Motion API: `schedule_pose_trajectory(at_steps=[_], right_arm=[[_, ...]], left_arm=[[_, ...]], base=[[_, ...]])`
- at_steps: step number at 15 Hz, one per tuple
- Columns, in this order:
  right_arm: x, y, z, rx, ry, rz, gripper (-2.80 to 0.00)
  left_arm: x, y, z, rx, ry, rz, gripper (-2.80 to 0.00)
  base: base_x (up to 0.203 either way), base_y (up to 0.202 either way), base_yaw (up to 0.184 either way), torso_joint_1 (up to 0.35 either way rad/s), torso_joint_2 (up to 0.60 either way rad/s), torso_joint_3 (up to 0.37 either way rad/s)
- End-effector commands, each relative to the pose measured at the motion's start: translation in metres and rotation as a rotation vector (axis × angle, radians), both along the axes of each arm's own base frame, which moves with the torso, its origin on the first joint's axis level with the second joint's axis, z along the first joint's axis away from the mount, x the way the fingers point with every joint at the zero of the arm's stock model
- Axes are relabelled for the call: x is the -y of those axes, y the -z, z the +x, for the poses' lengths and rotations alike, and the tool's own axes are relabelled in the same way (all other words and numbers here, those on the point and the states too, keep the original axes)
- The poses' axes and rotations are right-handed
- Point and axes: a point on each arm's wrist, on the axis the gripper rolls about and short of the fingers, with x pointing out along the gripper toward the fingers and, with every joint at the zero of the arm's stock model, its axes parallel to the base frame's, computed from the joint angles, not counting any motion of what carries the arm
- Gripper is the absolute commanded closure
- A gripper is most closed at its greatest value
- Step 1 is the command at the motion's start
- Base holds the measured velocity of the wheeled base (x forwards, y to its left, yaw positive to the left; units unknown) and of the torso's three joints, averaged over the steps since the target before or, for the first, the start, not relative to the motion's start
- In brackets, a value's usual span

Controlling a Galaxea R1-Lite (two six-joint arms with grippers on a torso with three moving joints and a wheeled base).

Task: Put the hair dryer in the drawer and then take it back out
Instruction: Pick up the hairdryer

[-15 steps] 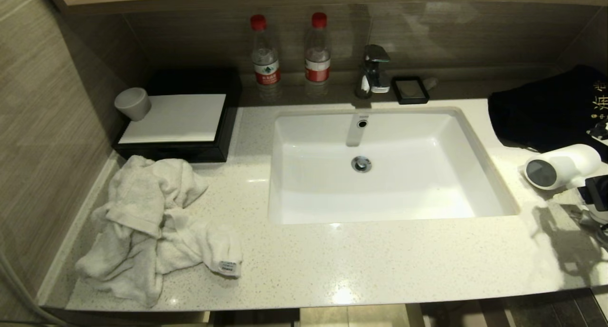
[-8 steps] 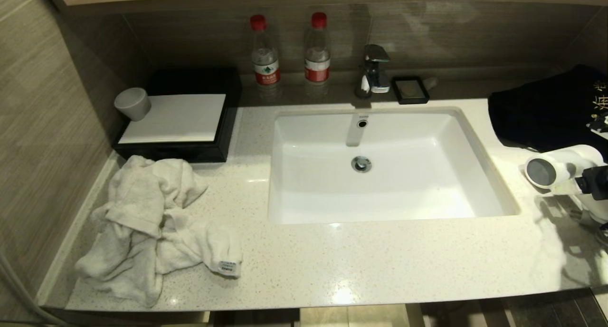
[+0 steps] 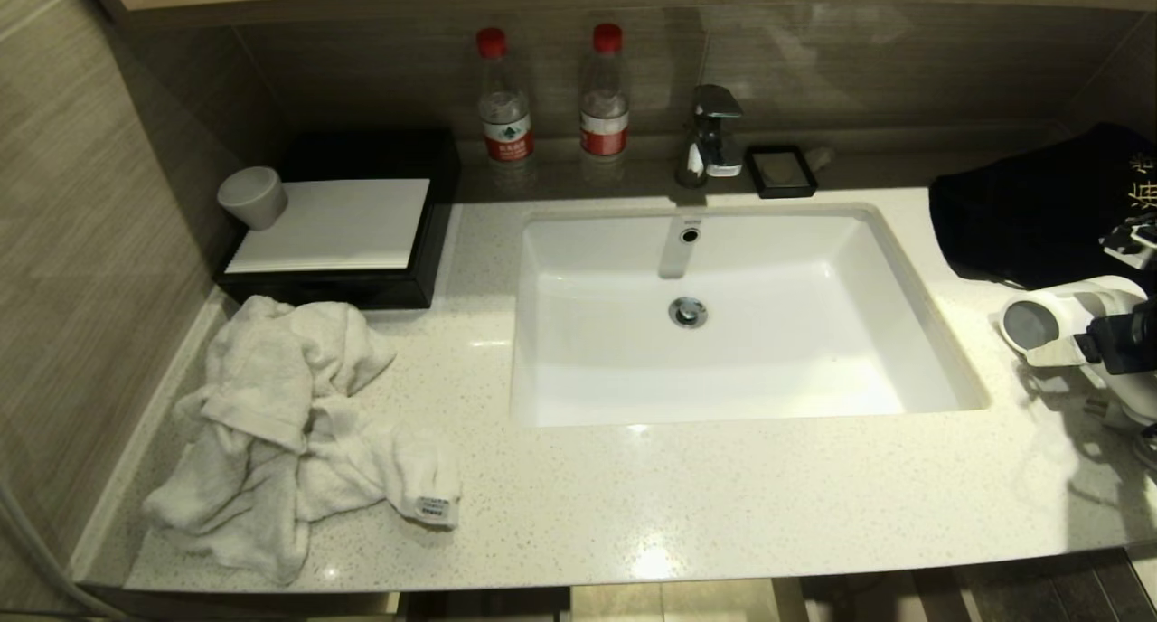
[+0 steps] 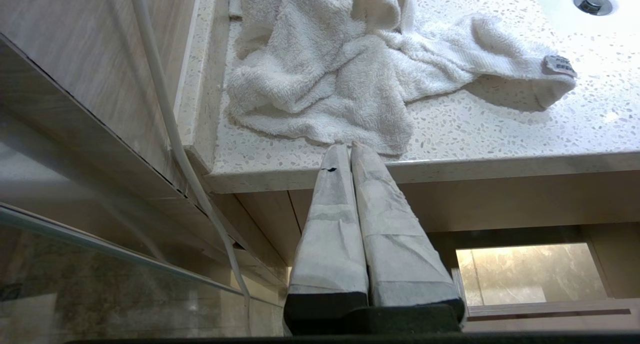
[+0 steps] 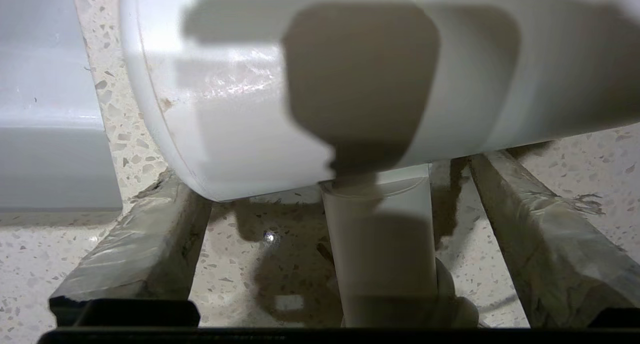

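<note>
1. My right gripper [image 5: 325, 204] was spread wide over the counter, one taped finger [image 5: 135, 249] on each side of the hair dryer's handle, gripping nothing; the gaps on both sides of the handle showed bare counter.
2. The hair dryer [image 5: 320, 84] lay on the speckled counter [image 5: 30, 264] between those fingers, its thick white barrel across their tips and its straight handle running back toward my wrist.
3. In the head view the hair dryer [image 3: 1062, 319] sat at the far right of the counter [image 3: 723, 504], just right of the sink [image 3: 723, 315], grey round end facing the basin, with my right gripper [image 3: 1121, 346] dark against its rear half.
4. A black cloth [image 3: 1039, 215] lay behind the dryer.
5. My left gripper [image 4: 352, 156] hung below the counter's front edge with its two fingers pressed together, empty.
6. A crumpled white towel [image 3: 289, 423] lay on the counter's left end, just in front of a black tray [image 3: 343, 224] that carried a grey cup [image 3: 251, 197].
7. Two red-capped bottles [image 3: 551, 98] stood by the wall, left of the faucet [image 3: 712, 134].
</note>
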Motion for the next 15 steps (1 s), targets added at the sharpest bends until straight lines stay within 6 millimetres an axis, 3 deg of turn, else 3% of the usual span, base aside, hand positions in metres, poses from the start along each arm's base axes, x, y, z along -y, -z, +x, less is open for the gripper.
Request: schedule_pose_trajectory(at_steps=[1,9,15], right_arm=[[0.004,0.003,0.001,-0.004,-0.008,0.01,0.0],[-0.002,-0.002,-0.013,0.01,-0.064,-0.004,0.0],[-0.019,-0.034,-0.038,0.107,-0.074,-0.06,0.0]], left_arm=[[0.0,0.0,0.0,-0.003,0.0,0.0,0.0],[0.0,0.0,0.0,-0.001,0.0,0.0,0.0],[0.0,0.0,0.0,-0.002,0.0,0.0,0.0]], base=[[0.0,0.0,0.0,0.0,0.0,0.0],[0.0,0.0,0.0,0.0,0.0,0.0],[0.0,0.0,0.0,0.0,0.0,0.0]])
